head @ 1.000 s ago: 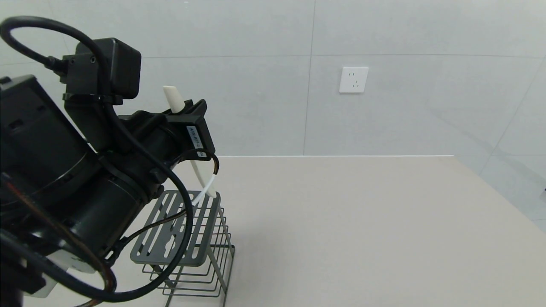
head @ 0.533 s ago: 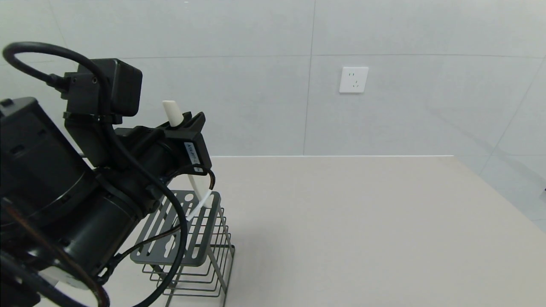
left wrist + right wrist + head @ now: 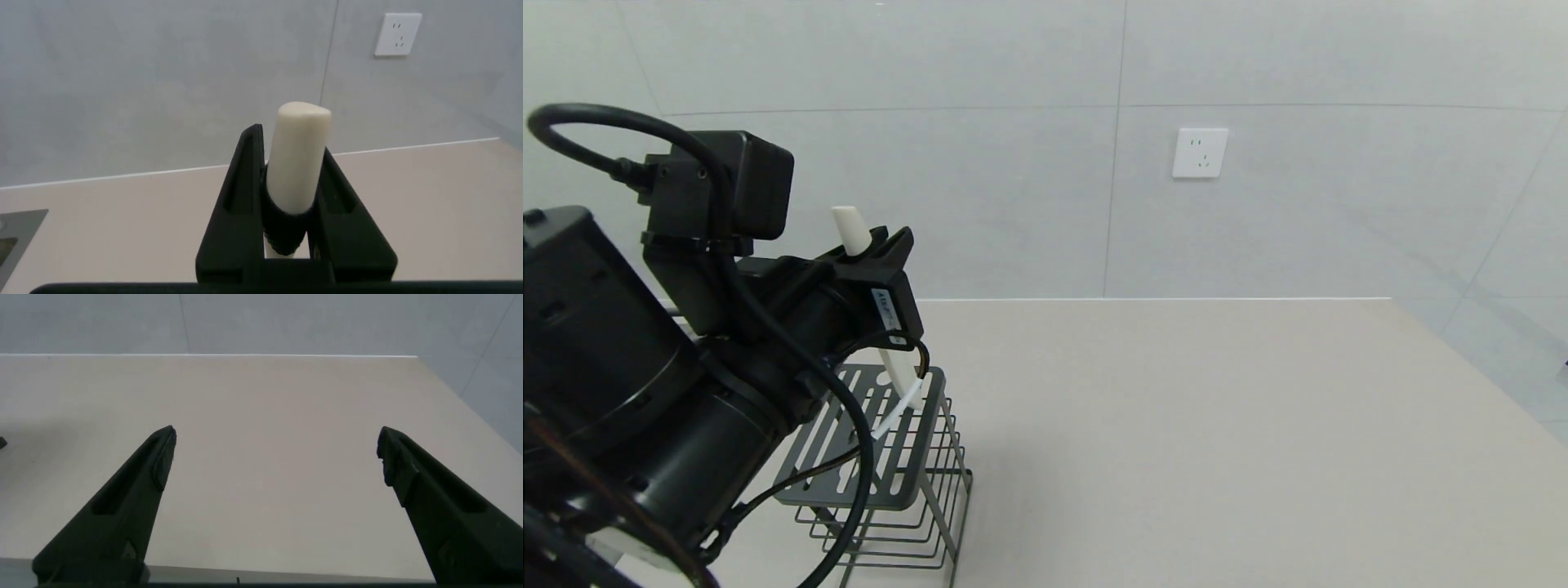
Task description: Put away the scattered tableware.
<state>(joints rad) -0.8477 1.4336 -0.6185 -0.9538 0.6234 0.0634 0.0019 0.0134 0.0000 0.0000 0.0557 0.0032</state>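
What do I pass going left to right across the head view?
The white utensil clamped in the left gripper, then the wall socket, then the right edge of the table.

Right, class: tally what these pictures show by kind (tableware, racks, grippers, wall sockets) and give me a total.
White utensil, held in the left gripper: 1
Grey slotted rack: 1
Grippers, the left one and the open right gripper: 2
Wall socket: 1
Total: 5
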